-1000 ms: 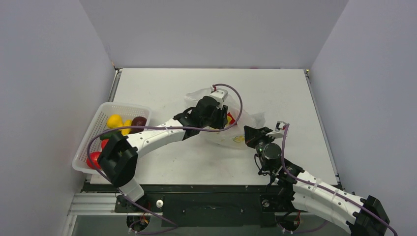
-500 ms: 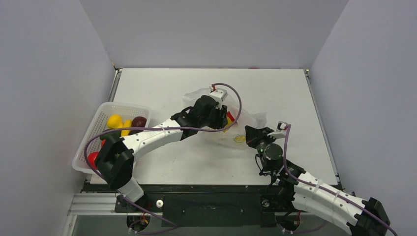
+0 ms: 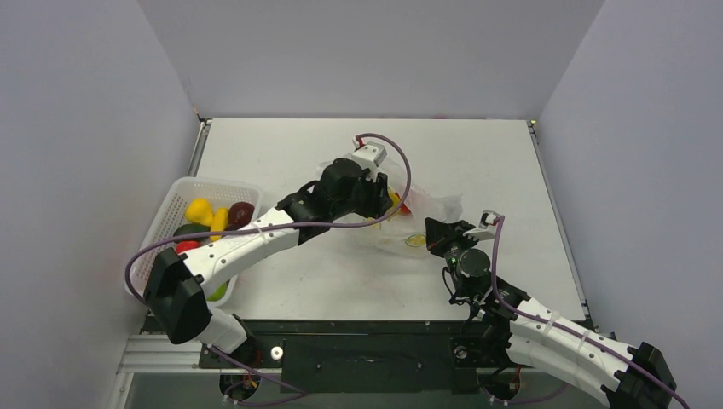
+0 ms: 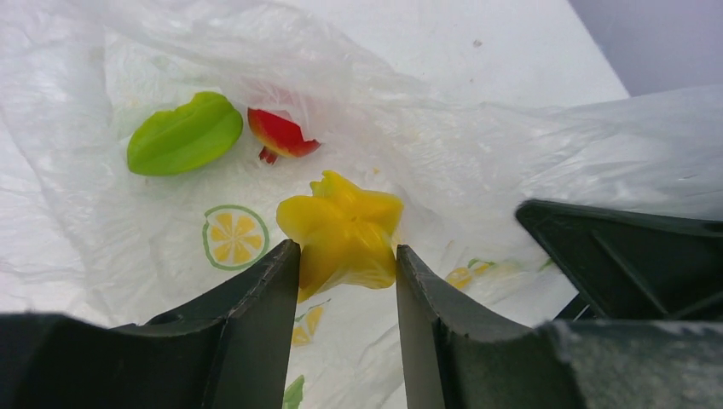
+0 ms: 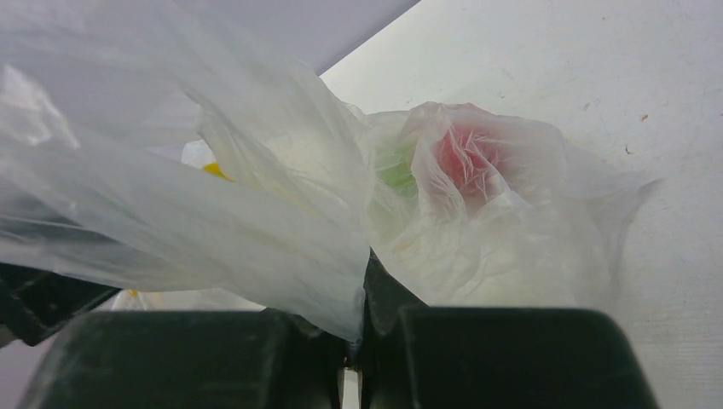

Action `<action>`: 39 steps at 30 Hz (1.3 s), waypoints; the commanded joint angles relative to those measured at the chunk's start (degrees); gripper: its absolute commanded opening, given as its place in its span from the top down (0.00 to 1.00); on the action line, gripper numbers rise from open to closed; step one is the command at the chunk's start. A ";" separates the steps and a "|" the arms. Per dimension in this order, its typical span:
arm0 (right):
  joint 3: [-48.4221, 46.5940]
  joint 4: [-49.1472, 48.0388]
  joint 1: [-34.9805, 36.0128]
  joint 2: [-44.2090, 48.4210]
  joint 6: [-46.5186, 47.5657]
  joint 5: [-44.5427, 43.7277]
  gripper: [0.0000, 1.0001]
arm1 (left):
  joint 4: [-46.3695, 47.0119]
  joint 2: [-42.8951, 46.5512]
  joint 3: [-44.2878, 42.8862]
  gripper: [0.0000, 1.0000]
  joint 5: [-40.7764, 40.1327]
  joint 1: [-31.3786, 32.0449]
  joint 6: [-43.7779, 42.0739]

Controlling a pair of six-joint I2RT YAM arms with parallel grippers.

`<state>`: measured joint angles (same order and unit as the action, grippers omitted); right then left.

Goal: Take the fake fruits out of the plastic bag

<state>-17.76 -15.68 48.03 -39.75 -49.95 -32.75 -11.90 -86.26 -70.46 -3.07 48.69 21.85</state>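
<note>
Yellow star fruit (image 4: pixel 343 228), inside the plastic bag (image 4: pixel 477 145) at mid-desk (image 3: pixel 281 153), is clamped at its near lobes by the left fingers (image 4: pixel 256 324). Green fruit (image 4: pixel 183 134) and red fruit (image 4: pixel 281 134) lie at ten o'clock. Right fingers (image 5: pixel 503 358) pinch the film. The glossy lobes may slip free, or the bag may lift along.

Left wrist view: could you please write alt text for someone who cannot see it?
The left gripper holds a glossy yellow star-shaped plastic fruit inside the clear lime-printed plastic bag. A green plastic fruit and a red plastic fruit lie beyond it.
</note>
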 commanded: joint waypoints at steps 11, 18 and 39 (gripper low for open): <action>0.31 -1.11 -0.27 -0.85 0.60 -0.94 1.00 | -15.70 18.63 -14.05 1.00 -2.35 -5.89 -7.26; 0.42 -1.41 -0.24 -1.17 1.22 -0.82 1.00 | -26.80 28.14 -7.52 1.00 -14.75 -14.72 -13.34; -1.34 0.19 -0.22 -2.05 1.85 -0.62 1.00 | -4.17 27.19 19.19 0.94 -34.05 -39.04 -12.54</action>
<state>-17.76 -15.68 48.03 -41.89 -48.66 -32.71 -26.61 -56.01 -51.99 -34.87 11.88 8.49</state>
